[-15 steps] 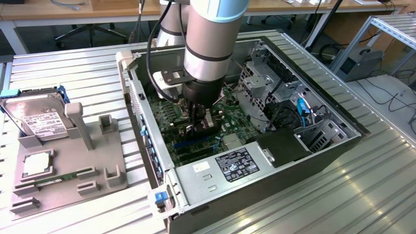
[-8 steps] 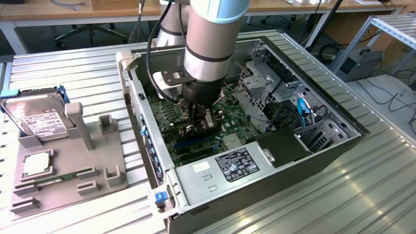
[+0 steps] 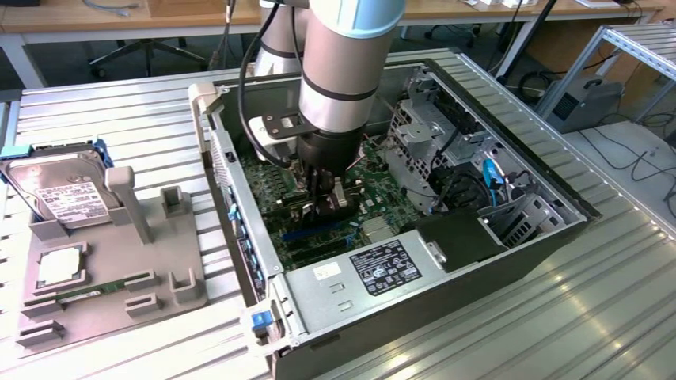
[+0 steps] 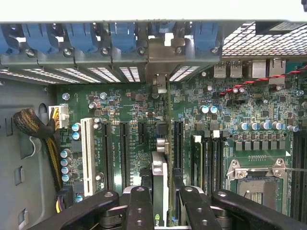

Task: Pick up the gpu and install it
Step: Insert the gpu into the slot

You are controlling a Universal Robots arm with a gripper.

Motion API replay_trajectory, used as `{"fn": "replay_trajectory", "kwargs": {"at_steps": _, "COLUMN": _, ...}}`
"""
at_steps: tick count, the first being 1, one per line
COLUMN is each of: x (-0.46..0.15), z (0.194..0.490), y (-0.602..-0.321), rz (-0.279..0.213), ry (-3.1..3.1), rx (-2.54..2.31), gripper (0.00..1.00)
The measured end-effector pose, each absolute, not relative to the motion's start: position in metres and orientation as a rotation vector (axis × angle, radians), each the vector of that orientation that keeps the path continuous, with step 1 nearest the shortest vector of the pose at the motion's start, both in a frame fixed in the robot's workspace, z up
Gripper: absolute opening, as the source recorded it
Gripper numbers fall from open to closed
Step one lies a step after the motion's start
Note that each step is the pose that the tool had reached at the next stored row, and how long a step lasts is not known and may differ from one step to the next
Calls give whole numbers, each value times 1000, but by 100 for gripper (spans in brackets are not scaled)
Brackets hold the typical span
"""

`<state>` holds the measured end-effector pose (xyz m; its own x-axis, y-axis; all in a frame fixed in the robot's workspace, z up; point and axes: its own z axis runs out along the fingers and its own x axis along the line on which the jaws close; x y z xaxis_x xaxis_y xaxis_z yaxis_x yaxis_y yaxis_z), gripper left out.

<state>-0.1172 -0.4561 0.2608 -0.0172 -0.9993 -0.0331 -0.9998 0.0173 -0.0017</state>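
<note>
I see my tool lowered inside the open computer case, its black fingers pinching the gpu edge-on from both sides. The gpu stands upright over the motherboard, its bracket end reaching the case's rear wall beside the blue slot clips. Black expansion slots lie close on either side of the gpu, with a white slot further out, so room to shift sideways is tight. The empty processor socket sits well apart from the gpu. In the exterior view the power supply beside the arm carries a dark label; I cannot read it. Outside the case, on the ribbed tabletop, a hard drive with a white label leans in a grey holder.
</note>
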Motion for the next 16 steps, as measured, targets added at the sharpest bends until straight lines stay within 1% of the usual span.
{"fn": "replay_trajectory", "kwargs": {"at_steps": 16, "x": -117, "z": 265, "y": -455, "rz": 29, "ry": 2225, "rx": -2187, "gripper": 27}}
